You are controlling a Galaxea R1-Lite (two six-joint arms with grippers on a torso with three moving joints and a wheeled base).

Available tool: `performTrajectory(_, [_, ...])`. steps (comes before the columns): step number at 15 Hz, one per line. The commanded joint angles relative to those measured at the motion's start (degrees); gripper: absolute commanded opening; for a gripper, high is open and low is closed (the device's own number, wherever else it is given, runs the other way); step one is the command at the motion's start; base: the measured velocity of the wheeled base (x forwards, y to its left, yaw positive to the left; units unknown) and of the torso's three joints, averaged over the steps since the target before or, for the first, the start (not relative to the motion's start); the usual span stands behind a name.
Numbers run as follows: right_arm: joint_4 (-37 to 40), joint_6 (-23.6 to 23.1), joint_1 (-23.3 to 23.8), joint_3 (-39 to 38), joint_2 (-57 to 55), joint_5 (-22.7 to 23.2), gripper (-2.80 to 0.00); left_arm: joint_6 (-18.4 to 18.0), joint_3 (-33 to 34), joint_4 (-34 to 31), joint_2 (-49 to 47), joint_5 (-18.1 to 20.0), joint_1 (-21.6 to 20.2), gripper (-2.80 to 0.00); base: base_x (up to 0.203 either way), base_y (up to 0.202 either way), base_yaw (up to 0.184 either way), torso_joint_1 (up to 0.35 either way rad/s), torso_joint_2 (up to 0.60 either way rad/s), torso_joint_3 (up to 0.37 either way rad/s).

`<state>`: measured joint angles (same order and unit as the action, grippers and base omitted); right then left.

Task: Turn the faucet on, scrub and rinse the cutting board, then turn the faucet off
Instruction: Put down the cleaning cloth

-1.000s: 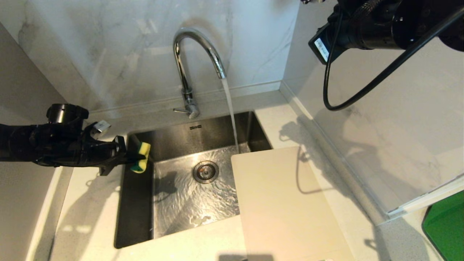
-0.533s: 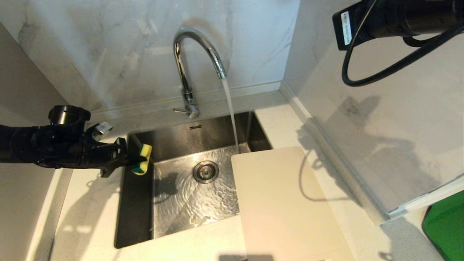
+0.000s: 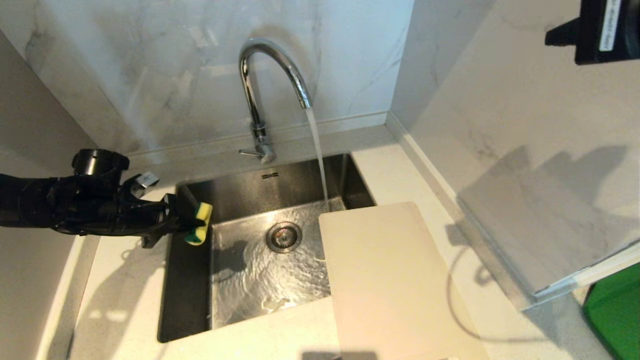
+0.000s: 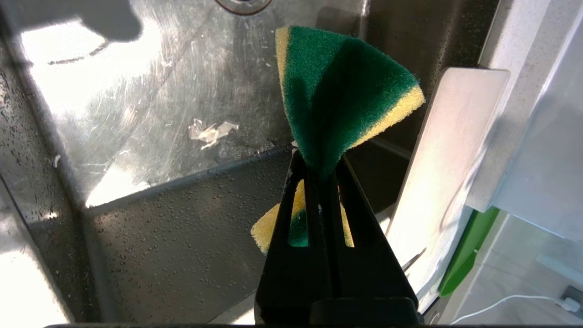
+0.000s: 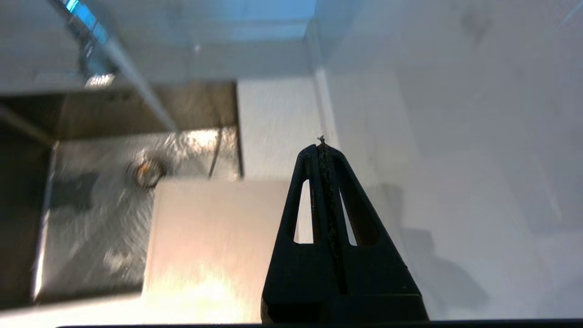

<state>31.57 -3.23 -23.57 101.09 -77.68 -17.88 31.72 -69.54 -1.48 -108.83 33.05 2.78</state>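
The chrome faucet [image 3: 265,85] runs, and its stream [image 3: 317,155] falls into the sink just beyond the far edge of the cutting board [image 3: 385,280]. The beige board lies flat across the sink's right side and the counter. My left gripper [image 3: 187,222] hovers over the sink's left rim, shut on a green-and-yellow sponge [image 3: 199,223]. In the left wrist view the sponge [image 4: 337,91] fans out past the gripper [image 4: 319,164], with the board [image 4: 451,150] beyond. My right gripper [image 5: 322,148] is shut and empty, high above the counter right of the board [image 5: 214,237].
The steel sink [image 3: 190,300] has a round drain [image 3: 283,236] and water rippling over its floor. Marble walls close in behind and on the right. A green object [image 3: 615,315] sits at the lower right. Only a piece of the right arm [image 3: 605,30] shows top right.
My right arm has swung up and away to the right, nearly out of the head view, and its shadow slid down the right wall. The left gripper with the sponge has barely shifted.
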Motion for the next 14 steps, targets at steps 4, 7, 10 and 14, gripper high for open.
performTrajectory(4, [0.2, 0.4, -4.1, -17.5, 17.2, 2.7, -2.80, 0.1, 0.4, 0.0, -0.6, 0.2, 0.4, -2.80, 0.000, 0.000, 0.000, 0.000, 0.00, 0.000])
performTrajectory(7, [0.3, 0.4, -4.3, -26.4, 27.2, 4.6, -2.80, 0.1, 0.5, 0.0, -0.8, 0.2, 0.4, -2.80, 0.000, 0.000, 0.000, 0.000, 0.00, 0.000])
performTrajectory(10, [0.4, 1.7, -2.7, -35.1, 36.0, 5.0, -2.80, 0.1, 0.4, 0.2, -2.1, 0.2, 0.5, -2.80, 0.000, 0.000, 0.000, 0.000, 0.00, 0.000])
performTrajectory(14, [0.6, 7.3, -1.2, -37.6, 37.7, 5.3, -2.80, 0.1, 0.5, 0.1, -2.2, 0.2, 0.7, -2.80, 0.000, 0.000, 0.000, 0.000, 0.00, 0.000])
